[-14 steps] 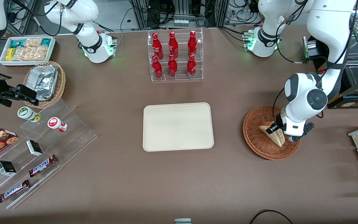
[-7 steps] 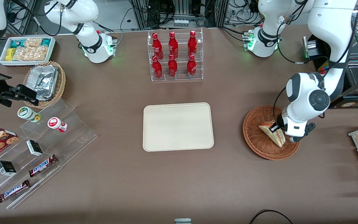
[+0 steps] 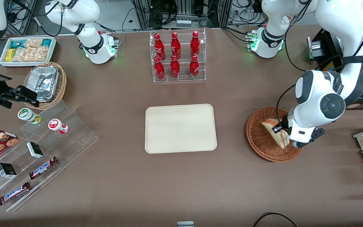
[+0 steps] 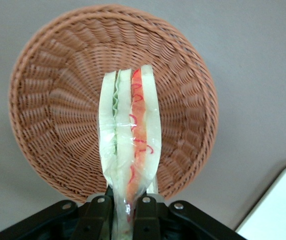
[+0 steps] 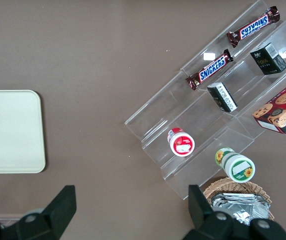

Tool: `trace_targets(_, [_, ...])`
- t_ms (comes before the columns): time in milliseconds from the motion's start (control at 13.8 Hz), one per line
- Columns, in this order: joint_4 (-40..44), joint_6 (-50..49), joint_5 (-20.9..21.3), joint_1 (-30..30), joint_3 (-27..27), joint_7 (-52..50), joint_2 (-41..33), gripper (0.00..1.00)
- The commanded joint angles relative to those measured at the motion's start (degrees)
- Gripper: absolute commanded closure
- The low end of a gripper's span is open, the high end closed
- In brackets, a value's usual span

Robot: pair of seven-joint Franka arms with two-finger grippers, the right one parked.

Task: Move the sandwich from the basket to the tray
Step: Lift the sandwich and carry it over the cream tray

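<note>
The pincer (image 4: 129, 210) is clamped on the sandwich (image 4: 129, 145): in the left wrist view its two black fingers (image 4: 99, 212) press against the wrapped wedge from either side, with only the thickness of the bread between them. The wedge stands on edge in that grip, cut face toward the camera, showing pale bread layers with a green strip and a red-orange strip of filling under clear film. It hangs over the middle of the basket (image 4: 48, 100), whose woven floor shows all round it; whether its tip touches the weave cannot be told.

In the front view the pincer (image 3: 279, 128) sits over the basket (image 3: 258, 138), near the middle of its bowl, and the sandwich (image 3: 276, 132) slants from the 11 o'clock region down toward 5 o'clock. The basket rests on the brown tabletop (image 3: 181, 183) toward the working arm's end. From it, the cream tray (image 3: 180, 128) lies at 9 o'clock, well apart and bare. At the tray's 12 o'clock stands a clear rack of red bottles (image 3: 176, 56), farther from the front camera.
</note>
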Motion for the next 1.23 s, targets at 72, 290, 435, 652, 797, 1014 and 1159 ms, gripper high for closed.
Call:
trace_targets(72, [3.94,-1.18,0.9,-0.21,-5.42,0.11,2.81,1.0])
trace_targets(290, [7.45,-1.26,1.08,-3.26,-9.66,-2.6,5.88,1.0])
trace_targets(435, [9.83,-1.26,1.25,-7.74,-9.66,-5.6,7.91,1.0])
trace_targets(652, [13.69,-1.09,4.05,-13.98,-9.66,-8.58,12.12,1.0])
trace_targets(797, [17.99,-1.09,5.21,-17.5,-9.66,-11.13,15.98,1.0])
trace_targets(1014, [22.66,-0.74,5.21,-22.52,-9.66,-15.61,20.21,1.0])
trace_targets(1159, [25.46,-0.47,5.64,-25.07,-9.66,-17.55,22.58,1.0])
